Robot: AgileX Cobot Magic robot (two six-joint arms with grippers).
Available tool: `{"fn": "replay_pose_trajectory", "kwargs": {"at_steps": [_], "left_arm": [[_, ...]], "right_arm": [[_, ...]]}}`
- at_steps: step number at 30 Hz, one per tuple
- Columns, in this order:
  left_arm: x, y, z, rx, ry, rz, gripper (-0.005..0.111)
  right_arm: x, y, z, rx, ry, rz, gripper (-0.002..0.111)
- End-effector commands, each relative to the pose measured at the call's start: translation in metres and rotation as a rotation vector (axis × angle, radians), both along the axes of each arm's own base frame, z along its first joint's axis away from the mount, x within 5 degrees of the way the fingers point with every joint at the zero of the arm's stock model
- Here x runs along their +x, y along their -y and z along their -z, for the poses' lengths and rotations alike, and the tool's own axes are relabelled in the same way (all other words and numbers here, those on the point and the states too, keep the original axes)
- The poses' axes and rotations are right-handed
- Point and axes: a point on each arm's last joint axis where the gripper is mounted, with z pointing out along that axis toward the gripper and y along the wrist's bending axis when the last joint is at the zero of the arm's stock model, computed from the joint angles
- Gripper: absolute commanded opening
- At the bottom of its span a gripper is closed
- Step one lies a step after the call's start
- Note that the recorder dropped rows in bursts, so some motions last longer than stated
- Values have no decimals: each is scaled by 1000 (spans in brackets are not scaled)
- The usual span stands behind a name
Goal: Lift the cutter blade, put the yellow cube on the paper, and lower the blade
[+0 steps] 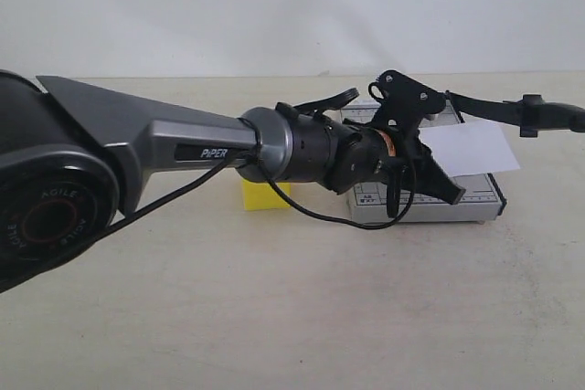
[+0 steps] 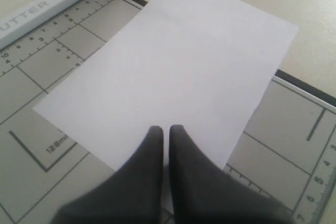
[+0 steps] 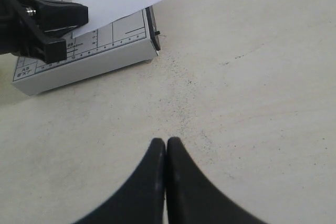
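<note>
Paper [image 2: 168, 61], a small plain white rectangular sheet, lies directly under the left gripper [image 2: 165, 132]. That gripper's two black fingers [image 2: 152, 150] are drawn together with only a thin slit between them, and nothing shows in the slit. Whether the tips touch the sheet cannot be told.

In the exterior view the left gripper [image 1: 448, 191] hangs over the grey gridded trimmer board [image 1: 430, 207], and the paper [image 1: 471, 148] sticks out past the board's edge toward 3 o'clock.

From the board's 12 o'clock side, the long thin black cutter blade [image 1: 489, 105] runs out toward 3 o'clock, lifted clear of the board, ending in its thick black handle [image 1: 548, 116].

At 9 o'clock from the board, the bright yellow cube [image 1: 260, 196] sits on the pale table [image 1: 274, 317], off the paper and partly hidden behind the grey left arm [image 1: 183, 134].

The right gripper [image 3: 166, 144] is clenched, fingers pressed together on nothing, over bare table, well apart from the board's corner [image 3: 149, 51].
</note>
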Motion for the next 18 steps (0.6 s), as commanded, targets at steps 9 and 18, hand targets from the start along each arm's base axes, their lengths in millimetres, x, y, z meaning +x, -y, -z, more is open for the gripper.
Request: {"fn": "replay_pose_trajectory", "kwargs": {"at_steps": [9,18], "left_arm": [[-2,-1,-5,6,-6,3,5],[-2,-2,-75,-175,30,-58,5]], "right_arm": [[1,-1,-2,2,6,-6,0],[1,0,-2,0,9,-3,0]]}}
